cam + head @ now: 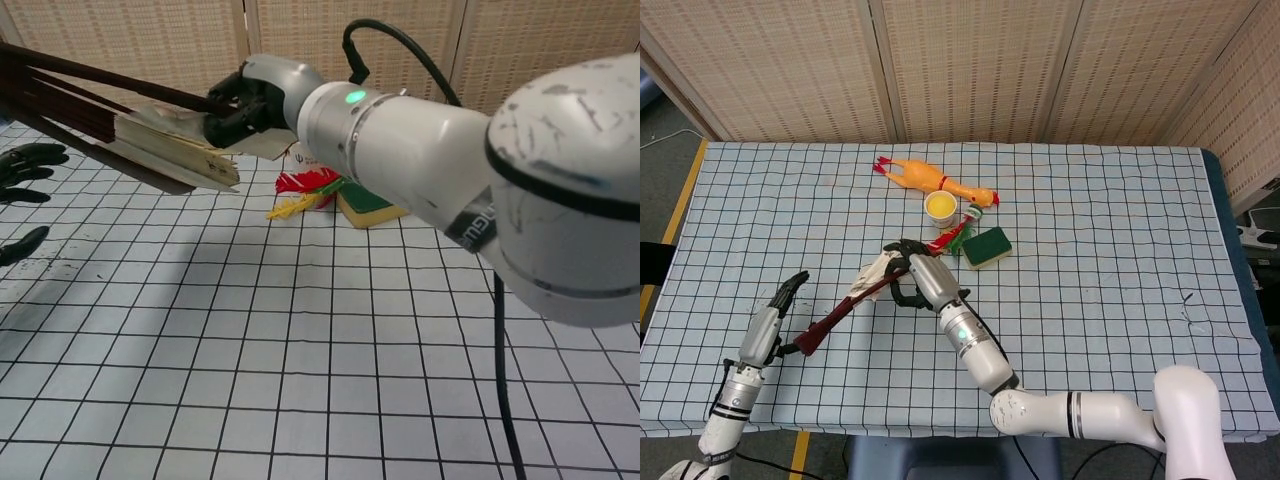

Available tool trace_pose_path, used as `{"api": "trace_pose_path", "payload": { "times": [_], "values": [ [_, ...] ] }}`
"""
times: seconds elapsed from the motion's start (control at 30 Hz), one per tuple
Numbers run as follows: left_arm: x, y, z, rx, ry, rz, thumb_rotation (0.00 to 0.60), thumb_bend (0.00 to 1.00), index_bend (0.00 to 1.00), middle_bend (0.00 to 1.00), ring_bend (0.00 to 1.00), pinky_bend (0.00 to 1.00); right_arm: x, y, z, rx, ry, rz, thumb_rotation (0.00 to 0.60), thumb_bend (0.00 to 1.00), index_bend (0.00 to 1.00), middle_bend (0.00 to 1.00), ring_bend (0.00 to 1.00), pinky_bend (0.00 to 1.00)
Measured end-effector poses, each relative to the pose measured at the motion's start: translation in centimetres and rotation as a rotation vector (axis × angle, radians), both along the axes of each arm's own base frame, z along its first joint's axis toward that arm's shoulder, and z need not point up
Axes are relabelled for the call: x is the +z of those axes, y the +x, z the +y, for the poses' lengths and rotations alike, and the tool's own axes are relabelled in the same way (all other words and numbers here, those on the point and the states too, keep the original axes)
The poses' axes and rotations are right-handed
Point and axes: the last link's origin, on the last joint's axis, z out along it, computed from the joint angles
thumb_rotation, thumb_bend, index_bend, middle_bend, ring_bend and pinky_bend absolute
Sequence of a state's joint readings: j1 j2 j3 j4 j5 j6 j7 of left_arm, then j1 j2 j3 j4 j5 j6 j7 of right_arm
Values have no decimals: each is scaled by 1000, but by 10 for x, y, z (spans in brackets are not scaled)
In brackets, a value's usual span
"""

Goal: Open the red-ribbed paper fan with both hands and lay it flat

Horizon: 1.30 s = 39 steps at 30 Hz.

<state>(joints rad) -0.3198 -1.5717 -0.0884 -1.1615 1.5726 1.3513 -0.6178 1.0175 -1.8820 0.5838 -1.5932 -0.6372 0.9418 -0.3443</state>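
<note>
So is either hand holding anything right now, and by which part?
The right hand grips the fan at its paper end, off the table. The left hand is near the fan's rib tips, fingers apart, not gripping it.

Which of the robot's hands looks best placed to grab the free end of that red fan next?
Probably the left hand: it is open beside the free rib end of the fan. The right hand already grips the paper end, off the table.

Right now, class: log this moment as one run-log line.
right hand: holds fan aloft | left hand: open, near fan tip | fan: partly spread
</note>
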Motion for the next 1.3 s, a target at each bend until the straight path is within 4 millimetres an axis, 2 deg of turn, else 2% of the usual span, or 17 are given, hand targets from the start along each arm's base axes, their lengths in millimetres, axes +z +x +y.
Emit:
{"api": "trace_pose_path", "payload": {
  "times": [0.1, 0.2, 0.37, 0.57, 0.9, 1.07, 1.3],
  "values": [
    [0, 4, 1, -9, 20, -23, 600, 443, 0, 0, 0, 130, 3, 13, 0, 11, -11, 27, 600, 715, 754, 140, 0, 0],
    [-1, 11, 4, -12, 42, -72, 600, 436, 0, 0, 0, 130, 3, 18, -1, 3, -13, 35, 600, 716, 753, 140, 0, 0],
    [-10, 22, 4, -12, 48, -143, 600, 435, 17, 0, 0, 127, -1, 20, -2, -4, -12, 42, 600, 715, 753, 139, 0, 0],
    [-18, 38, 7, -1, 53, -245, 600, 434, 133, 0, 0, 118, -9, 25, 0, -16, 0, 17, 600, 715, 750, 139, 0, 0],
    [-30, 59, 5, -5, -11, -319, 600, 433, 158, 0, 0, 111, -14, 28, -1, -22, -12, -23, 600, 715, 736, 139, 0, 0],
    [-31, 64, 11, 5, 6, -323, 600, 428, 190, 0, 0, 105, -21, 32, 5, -24, 1, -43, 600, 715, 736, 140, 0, 0],
    [-31, 64, 22, 33, 54, -326, 600, 423, 316, 0, 0, 102, -26, 31, 6, -24, 5, -29, 600, 715, 734, 140, 0, 0]
  ]
}}
